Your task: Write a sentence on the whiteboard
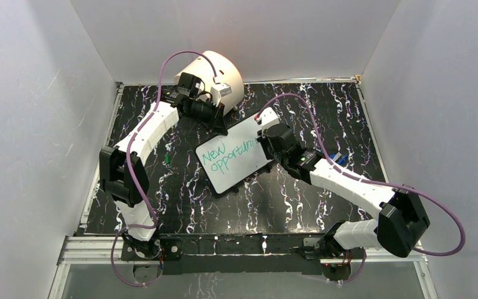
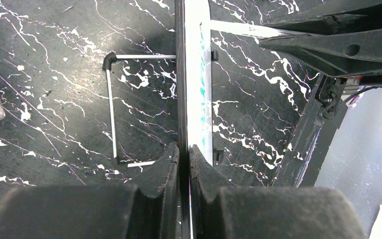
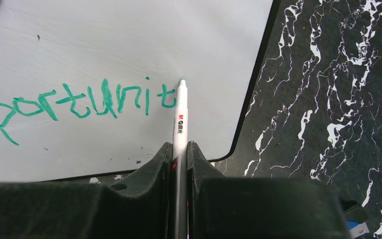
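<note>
Left gripper [image 2: 184, 149] clamped on whiteboard [image 1: 230, 179] edge, board angled at centre of marbled table [image 1: 299, 202]. Green sentence [image 3: 79, 102] reads "New opportunit", second word unfinished. Marker [image 3: 180, 117] tip at board surface just past last "t", pinched tight in right gripper [image 3: 180, 149]. Judged underway: closing letters, possibly further words, left.
</note>
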Controlling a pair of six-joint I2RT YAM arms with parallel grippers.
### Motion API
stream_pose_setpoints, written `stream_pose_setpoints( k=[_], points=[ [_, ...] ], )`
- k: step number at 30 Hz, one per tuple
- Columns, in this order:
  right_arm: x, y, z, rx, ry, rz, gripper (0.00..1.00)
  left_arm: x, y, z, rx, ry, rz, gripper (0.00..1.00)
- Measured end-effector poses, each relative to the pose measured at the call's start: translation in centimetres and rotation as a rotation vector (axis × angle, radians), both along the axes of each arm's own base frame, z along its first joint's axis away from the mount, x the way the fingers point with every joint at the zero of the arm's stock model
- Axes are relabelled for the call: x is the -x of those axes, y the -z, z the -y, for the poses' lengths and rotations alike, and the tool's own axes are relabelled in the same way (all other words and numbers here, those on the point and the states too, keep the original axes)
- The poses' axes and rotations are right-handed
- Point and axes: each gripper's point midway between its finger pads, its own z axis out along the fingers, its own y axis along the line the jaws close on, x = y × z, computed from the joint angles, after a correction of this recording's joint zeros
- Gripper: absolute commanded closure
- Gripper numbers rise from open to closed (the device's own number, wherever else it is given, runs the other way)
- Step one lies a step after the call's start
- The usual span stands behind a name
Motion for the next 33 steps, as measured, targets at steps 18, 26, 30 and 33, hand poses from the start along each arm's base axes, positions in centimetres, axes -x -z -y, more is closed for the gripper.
stream_pose_setpoints(
  k=[18, 26, 30, 33],
  points=[
    [-0.2, 0.6, 0.1, 0.01, 0.004, -0.012, 1.0, -0.1, 0.1, 0.0, -0.003, -0.002, 0.001, 1.0],
    [0.5, 0.9, 0.9, 0.013, 0.006, -0.017, 1.0, -0.1, 0.1, 0.0, -0.004, -0.003, 0.001, 1.0],
    [0.6, 0.8, 1.0, 0.009, 0.008, -0.016, 1.0, -0.1, 0.1, 0.0, -0.005, -0.003, 0.001, 1.0],
    [0.7, 1.1, 1.0, 0.011, 0.008, -0.02, 1.0, -0.1, 0.1, 0.0, -0.005, -0.003, 0.001, 1.0]
  ],
)
